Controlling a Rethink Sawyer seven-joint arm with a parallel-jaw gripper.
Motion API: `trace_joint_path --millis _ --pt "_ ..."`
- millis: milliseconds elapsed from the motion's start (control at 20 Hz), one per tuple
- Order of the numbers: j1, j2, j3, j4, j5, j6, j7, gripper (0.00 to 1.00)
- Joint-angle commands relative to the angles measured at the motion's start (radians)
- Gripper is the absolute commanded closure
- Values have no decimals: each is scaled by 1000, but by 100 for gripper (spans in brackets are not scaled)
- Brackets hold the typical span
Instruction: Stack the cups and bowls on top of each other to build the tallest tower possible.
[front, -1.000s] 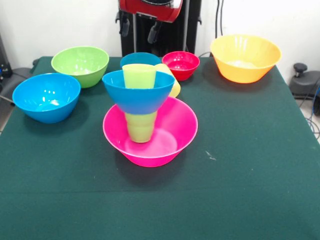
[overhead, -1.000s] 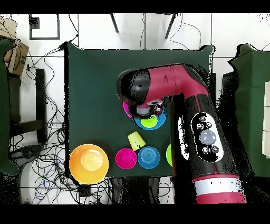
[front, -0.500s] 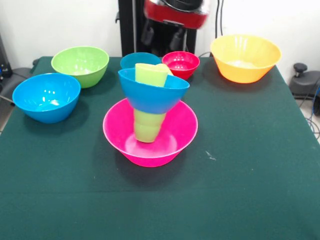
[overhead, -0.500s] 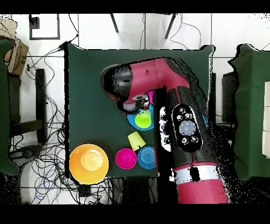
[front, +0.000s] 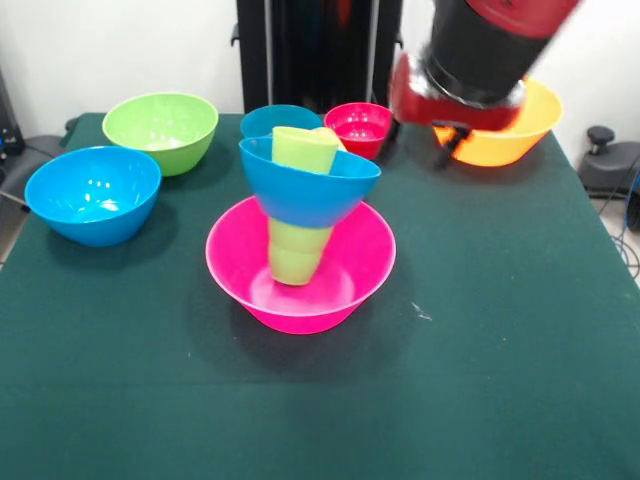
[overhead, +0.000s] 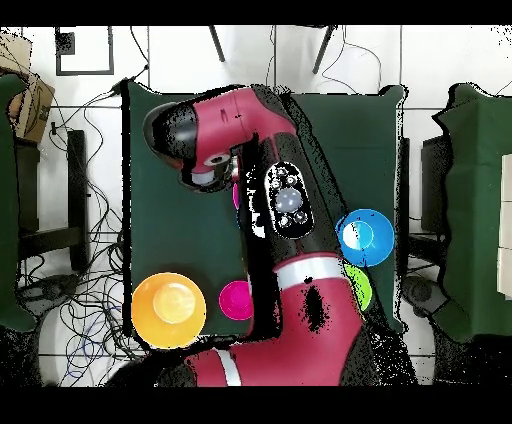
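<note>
The tower (front: 300, 235) stands at the table's centre in the front view: a pink bowl (front: 350, 285) as base, a green cup (front: 296, 255) inside it, a medium blue bowl (front: 305, 190) perched on that cup, and a second green cup (front: 303, 148) sitting in the blue bowl. The upper 2 pieces tilt toward 3 o'clock, so the stack looks unsteady. Loose pieces lie around it: a blue bowl (front: 92, 195) at 9 o'clock, a green bowl (front: 160, 130) at 10 o'clock, a small blue bowl (front: 270, 120) and a small red bowl (front: 362, 128) near 12 o'clock, an orange bowl (front: 510, 140) at 2 o'clock.

The gripper (front: 450, 148) hangs at 2 o'clock by the orange bowl; its tips are blurred, but it is spread open. The next piece should probably be a small bowl, lowered straight and gently onto the top cup, ideally after the lean is corrected.

Overhead, the arm (overhead: 290, 210) covers the tower almost entirely. A yellowish cup behind the tower is barely visible.
</note>
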Motion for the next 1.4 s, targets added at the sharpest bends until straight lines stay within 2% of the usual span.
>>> trace_joint_path --millis 50,250,450,650,950,1050,1200,1400 --pt "53 164 -7 -194 -5 89 72 0" --pt "76 200 -16 -241 1 98 74 0" --pt "86 258 -13 -303 -4 70 63 0" --pt "101 293 -15 -325 0 49 69 0" --pt "100 279 -28 -289 18 27 64 0" --pt "102 294 -28 -319 13 38 50 0" --pt "98 300 -27 -313 18 14 55 0" --pt "103 312 -20 -345 25 46 36 0"
